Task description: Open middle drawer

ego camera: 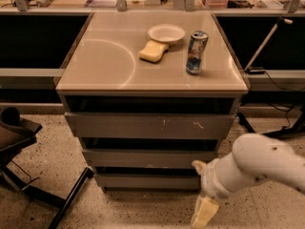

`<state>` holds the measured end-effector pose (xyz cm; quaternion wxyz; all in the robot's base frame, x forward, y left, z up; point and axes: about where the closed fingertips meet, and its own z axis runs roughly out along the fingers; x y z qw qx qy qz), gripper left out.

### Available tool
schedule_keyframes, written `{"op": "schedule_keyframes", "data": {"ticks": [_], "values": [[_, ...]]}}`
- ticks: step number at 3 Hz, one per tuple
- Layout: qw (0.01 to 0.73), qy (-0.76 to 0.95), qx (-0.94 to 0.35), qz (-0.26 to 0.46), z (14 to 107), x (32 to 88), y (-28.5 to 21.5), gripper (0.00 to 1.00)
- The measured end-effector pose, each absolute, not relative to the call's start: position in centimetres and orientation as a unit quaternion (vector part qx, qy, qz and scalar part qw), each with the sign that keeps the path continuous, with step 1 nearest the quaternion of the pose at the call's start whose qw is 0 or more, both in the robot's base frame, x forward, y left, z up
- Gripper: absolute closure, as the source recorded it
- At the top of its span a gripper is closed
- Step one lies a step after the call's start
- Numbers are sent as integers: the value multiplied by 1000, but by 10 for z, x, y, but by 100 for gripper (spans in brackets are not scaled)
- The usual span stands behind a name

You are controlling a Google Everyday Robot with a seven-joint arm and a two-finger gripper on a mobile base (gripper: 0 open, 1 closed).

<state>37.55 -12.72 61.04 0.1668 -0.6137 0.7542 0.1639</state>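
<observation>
Background: a long counter with small clutter is seen behind a row of posts, and dark openings are seen below it on both sides.
Floor: speckled stone (143, 209) is seen around the cabinet; a black chair base (45, 194) stands at the left.
Surface: the beige top (105, 61) of the drawer cabinet carries three things around its middle and slightly right.
Bowl: a white bowl (166, 32) is placed at the back.
Sponge: a yellow sponge (153, 51) lies just in front of the bowl, touching its rim or nearly so.
Can: a drink can (196, 52) stands upright, right of the sponge and apart from it.
Top drawer: the large grey front (143, 126) with white scratch marks is found directly under the top.
Middle drawer: the middle drawer (143, 158) is found between the scratched front and the narrow bottom front (143, 181); only its flat grey front is shown, and it appears shut.
Gripper: the gripper (200, 191) is held low at the front right corner of the cabinet, on a white arm (259, 166) coming from the right.
Jaws: the two cream jaws are spread wide and nothing is held; the upper tip is seen at the right end of the middle drawer, but contact cannot be told.
</observation>
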Motion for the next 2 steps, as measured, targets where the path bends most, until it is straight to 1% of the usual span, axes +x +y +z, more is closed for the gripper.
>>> {"op": "schedule_keyframes", "data": {"ticks": [1, 2], "values": [[175, 746, -608, 208, 558, 357, -108, 0], [175, 746, -605, 215, 551, 356, -106, 0]]}}
